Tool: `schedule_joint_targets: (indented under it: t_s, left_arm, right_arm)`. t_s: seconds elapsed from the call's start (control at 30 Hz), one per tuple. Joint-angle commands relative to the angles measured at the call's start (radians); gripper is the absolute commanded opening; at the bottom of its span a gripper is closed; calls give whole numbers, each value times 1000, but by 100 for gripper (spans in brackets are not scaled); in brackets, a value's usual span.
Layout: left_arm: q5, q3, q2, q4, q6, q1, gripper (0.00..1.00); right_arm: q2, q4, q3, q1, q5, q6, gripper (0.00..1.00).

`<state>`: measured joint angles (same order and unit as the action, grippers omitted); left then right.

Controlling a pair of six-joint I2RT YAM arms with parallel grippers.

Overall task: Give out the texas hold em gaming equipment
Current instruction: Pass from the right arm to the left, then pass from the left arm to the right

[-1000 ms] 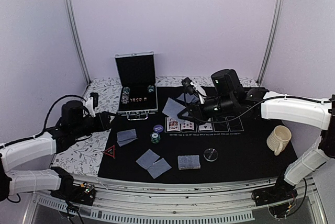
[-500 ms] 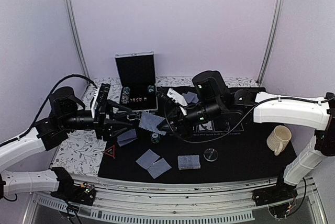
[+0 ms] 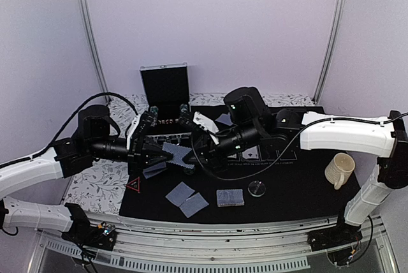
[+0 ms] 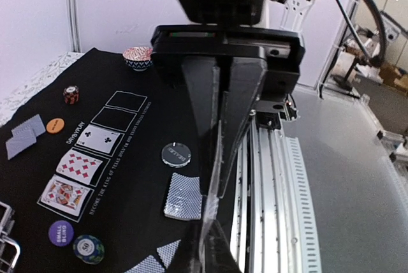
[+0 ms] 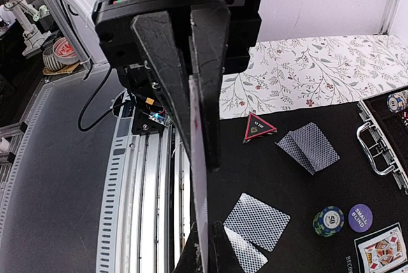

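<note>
From above, the left jaws and the right jaws point at each other, tips nearly meeting, over the left part of the black mat [image 3: 299, 184]. One card [image 3: 181, 156] with its patterned back showing sits between the two sets of tips. Nearer the arm bases than the jaws lie two loose cards [image 3: 186, 199], a deck [image 3: 230, 197] and a clear disc [image 3: 257, 188]. A red triangle [image 3: 134, 184] lies to the left-jaw side.

In the left wrist view, the left jaws are narrow. The card [image 4: 210, 206] is seen edge-on as a thin pale line running down the slit between the fingers [image 4: 245, 107]. Whether they actually pinch it I cannot tell. Beyond the tips, the dark end of the right jaws meets the same card. On the tabletop left of the jaws in this view lie the disc [image 4: 175, 154], the deck [image 4: 183, 204] and a green chip [image 4: 88, 248].

In the right wrist view, the right jaws are clamped tight on the card [image 5: 199, 203], again edge-on. It sticks out past their tips to the left jaws at the bottom of the view. To the right of the jaws in this view lie the triangle [image 5: 258, 127] and a green chip [image 5: 327, 221].
</note>
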<state>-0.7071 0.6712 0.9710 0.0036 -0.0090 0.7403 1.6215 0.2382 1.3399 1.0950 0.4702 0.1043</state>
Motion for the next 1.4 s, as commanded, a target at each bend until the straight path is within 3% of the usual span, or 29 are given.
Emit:
schedule_joint_targets:
  t_s: [0.0, 0.07, 0.13, 0.2, 0.3, 0.37, 0.57, 0.83, 0.9, 1.03, 1.1, 1.13, 1.2, 1.23, 1.33, 1.37]
  left_arm:
    - [28, 29, -35, -13, 7, 21, 0]
    - [119, 25, -77, -8, -22, 22, 0]
    - [313, 30, -113, -38, -61, 18, 0]
    - [451, 52, -115, -121, -93, 0, 0]
    - [263, 69, -95, -196, -51, -17, 0]
    - [173, 49, -122, -165, -60, -15, 0]
    - [110, 53, -174, -199, 2, -15, 0]
    - [34, 87, -146, -255, 41, -15, 0]
    - [33, 92, -142, -260, 43, -15, 0]
    - [22, 100, -122, -254, 26, -15, 0]
    - [46, 102, -113, -246, 14, -15, 0]
    - [97, 101, -108, -246, 3, -15, 4]
    - [253, 95, -103, -266, -50, -15, 49]
    - [352, 94, -97, -294, -86, -15, 65]
    - [579, 115, -58, -431, -207, -15, 95]
    - [631, 116, -44, -480, -250, -15, 98]
  right_arm:
    - [14, -16, 28, 9, 21, 23, 2]
    - [9, -32, 21, 9, -18, 24, 13]
    - [12, -69, 13, 8, -70, 14, 24]
    - [35, -92, 19, 9, -83, -6, 26]
    - [80, -101, 59, 9, -41, -24, 29]
    - [93, -113, 64, 9, -9, -26, 39]
    - [22, -211, -10, 7, 20, -13, 65]
    - [9, -235, -16, 6, 54, -8, 67]
    - [9, -238, -18, 6, 83, -8, 59]
    - [20, -228, -3, 6, 127, -12, 6]
    - [15, -223, -4, 6, 149, -8, 2]
    - [7, -221, -10, 6, 141, -8, 2]
    - [-22, -218, -33, -2, 81, -13, 2]
    - [-32, -213, -49, -13, 66, -20, 2]
    - [-80, -191, -106, -58, 23, -57, 2]
    - [-96, -188, -121, -70, 17, -67, 2]
